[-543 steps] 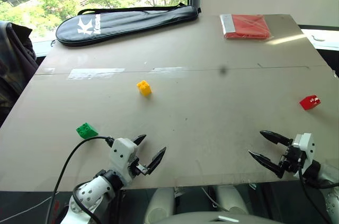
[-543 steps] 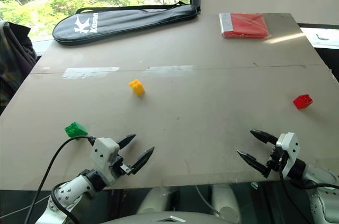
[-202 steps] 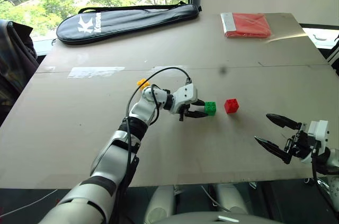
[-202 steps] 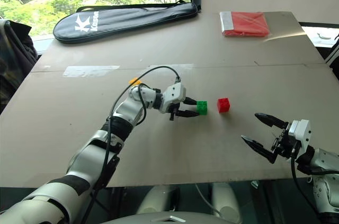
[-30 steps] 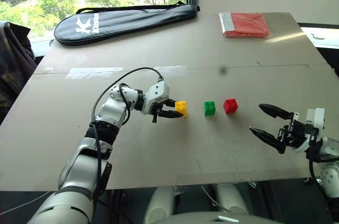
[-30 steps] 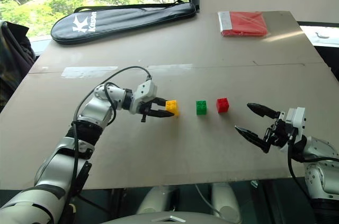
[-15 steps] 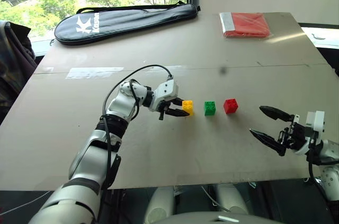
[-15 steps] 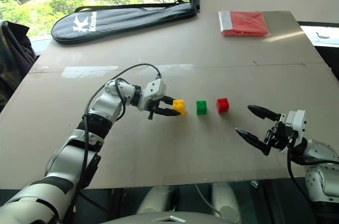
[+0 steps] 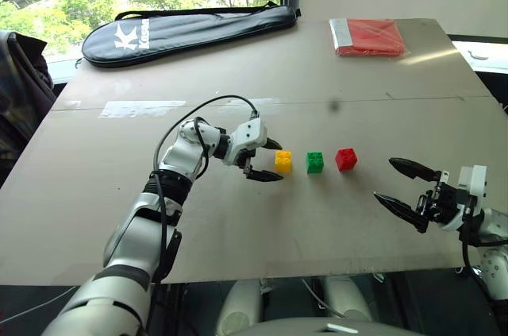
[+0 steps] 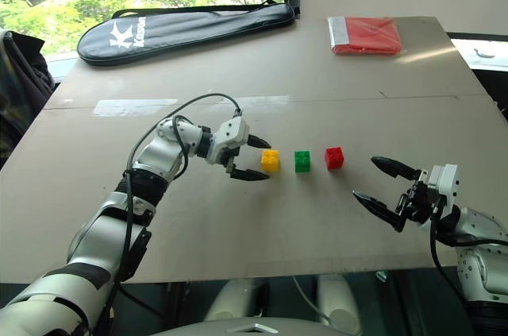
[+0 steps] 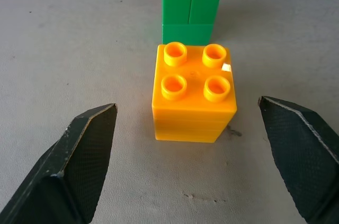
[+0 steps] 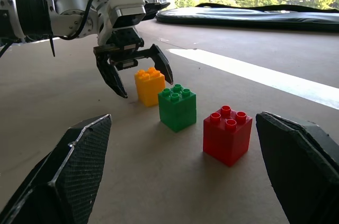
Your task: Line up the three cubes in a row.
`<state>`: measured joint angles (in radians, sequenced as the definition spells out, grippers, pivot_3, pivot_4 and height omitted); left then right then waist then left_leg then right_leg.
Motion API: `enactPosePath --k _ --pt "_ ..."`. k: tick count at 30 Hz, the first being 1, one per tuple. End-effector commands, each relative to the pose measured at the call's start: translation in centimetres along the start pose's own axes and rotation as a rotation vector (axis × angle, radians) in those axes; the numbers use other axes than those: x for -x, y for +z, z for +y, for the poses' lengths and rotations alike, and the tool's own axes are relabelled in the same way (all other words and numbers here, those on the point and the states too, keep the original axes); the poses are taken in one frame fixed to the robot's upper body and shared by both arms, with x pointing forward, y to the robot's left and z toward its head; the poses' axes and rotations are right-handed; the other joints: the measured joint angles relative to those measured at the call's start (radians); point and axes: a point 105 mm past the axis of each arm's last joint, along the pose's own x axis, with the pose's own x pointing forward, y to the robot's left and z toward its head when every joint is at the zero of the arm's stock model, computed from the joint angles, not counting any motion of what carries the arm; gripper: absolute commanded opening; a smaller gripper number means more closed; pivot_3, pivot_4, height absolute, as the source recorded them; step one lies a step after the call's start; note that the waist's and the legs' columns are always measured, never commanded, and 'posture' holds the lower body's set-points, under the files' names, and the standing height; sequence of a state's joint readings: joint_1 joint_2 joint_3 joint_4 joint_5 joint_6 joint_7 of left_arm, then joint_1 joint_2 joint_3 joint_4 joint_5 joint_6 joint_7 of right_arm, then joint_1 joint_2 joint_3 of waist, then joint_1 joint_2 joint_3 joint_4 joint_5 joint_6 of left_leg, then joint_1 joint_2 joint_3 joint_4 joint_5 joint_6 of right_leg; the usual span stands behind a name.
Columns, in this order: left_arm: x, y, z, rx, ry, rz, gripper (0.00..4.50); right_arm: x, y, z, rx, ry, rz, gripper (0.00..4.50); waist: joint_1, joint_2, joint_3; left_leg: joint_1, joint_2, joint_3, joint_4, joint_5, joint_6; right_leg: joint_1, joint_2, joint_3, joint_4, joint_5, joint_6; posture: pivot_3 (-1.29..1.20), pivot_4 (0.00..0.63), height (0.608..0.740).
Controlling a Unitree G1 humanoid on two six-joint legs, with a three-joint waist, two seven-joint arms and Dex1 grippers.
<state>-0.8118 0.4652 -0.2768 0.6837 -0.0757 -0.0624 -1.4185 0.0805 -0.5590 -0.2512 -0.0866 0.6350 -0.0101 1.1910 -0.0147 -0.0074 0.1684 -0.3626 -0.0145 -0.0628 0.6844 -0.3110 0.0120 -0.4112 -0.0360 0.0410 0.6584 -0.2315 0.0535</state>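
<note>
My left pincer [image 9: 270,160] is wide open astride the yellow cube [image 9: 283,162], holding nothing; it sits in line beside green [image 9: 315,162] and red [image 9: 345,159]. Right pincer [image 9: 403,191] open, empty.

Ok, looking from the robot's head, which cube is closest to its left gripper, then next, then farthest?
1. yellow cube: right at the open left gripper, left end of the row.
2. green cube: middle of the row.
3. red cube: right end, nearest the right gripper.
</note>
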Motion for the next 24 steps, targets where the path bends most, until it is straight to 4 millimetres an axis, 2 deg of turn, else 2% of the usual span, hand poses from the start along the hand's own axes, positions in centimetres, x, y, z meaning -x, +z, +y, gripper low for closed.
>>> enactPosePath --k 1,7,9,13,15,19,21,24 --pt "0.6 0.4 0.4 -0.038 0.018 0.001 4.48 -0.1 0.8 0.1 0.037 0.007 -0.016 4.50 0.000 0.000 0.000 0.000 0.000 0.000 0.000 0.000 0.000 0.000 0.000 0.000 0.000 0.000 0.000 0.00 0.150 0.740" --pt "2.1 1.2 0.0 -0.051 0.020 -0.041 4.48 0.0 0.9 0.2 0.035 0.010 -0.010 4.50 -0.002 0.000 0.000 0.000 0.000 0.000 0.000 0.000 0.000 0.000 0.000 0.000 0.000 0.000 0.000 0.00 0.150 0.740" --pt "4.0 3.1 0.1 -0.071 0.056 -0.084 4.48 0.3 0.9 0.1 0.037 0.008 -0.006 4.50 -0.003 0.000 0.001 0.000 0.000 0.000 0.000 0.000 0.000 0.000 0.000 0.000 0.000 0.000 0.000 0.00 0.150 0.740" --pt "7.9 6.1 -1.6 -0.020 0.094 -0.202 4.48 0.8 0.9 -0.3 0.039 -0.003 0.006 4.50 -0.006 -0.001 0.002 -0.001 0.002 0.000 0.000 0.000 0.000 -0.002 0.000 0.000 0.001 0.000 0.000 0.00 0.150 0.740" --pt "8.8 5.9 -2.2 0.034 0.161 -0.220 4.48 1.1 0.6 -0.5 0.036 -0.006 0.012 4.50 -0.005 0.000 0.002 0.000 0.005 0.000 0.000 0.000 0.000 -0.002 0.000 0.001 0.001 0.000 0.000 0.00 0.150 0.740" --pt "9.4 2.9 -4.8 0.131 0.296 -0.137 4.48 1.5 -0.3 -1.1 0.022 -0.007 0.028 4.50 -0.005 0.001 0.001 0.001 0.005 0.001 -0.001 0.000 0.000 -0.001 -0.001 0.002 0.001 0.000 0.000 0.00 0.150 0.740" --pt "9.6 2.1 -7.1 0.221 0.399 -0.215 4.48 2.0 -1.0 -1.6 0.012 -0.007 0.048 4.50 -0.004 0.000 0.002 0.001 0.005 0.000 -0.001 0.000 0.000 -0.001 -0.001 0.001 0.001 0.000 0.000 0.00 0.150 0.740" --pt "10.0 0.4 -8.5 0.306 0.610 -0.242 4.48 2.6 -1.7 -2.1 0.004 -0.003 0.077 4.50 -0.002 -0.001 0.002 0.001 0.006 0.001 -0.001 0.000 0.000 -0.001 -0.005 0.002 -0.001 0.000 0.000 0.00 0.150 0.740"
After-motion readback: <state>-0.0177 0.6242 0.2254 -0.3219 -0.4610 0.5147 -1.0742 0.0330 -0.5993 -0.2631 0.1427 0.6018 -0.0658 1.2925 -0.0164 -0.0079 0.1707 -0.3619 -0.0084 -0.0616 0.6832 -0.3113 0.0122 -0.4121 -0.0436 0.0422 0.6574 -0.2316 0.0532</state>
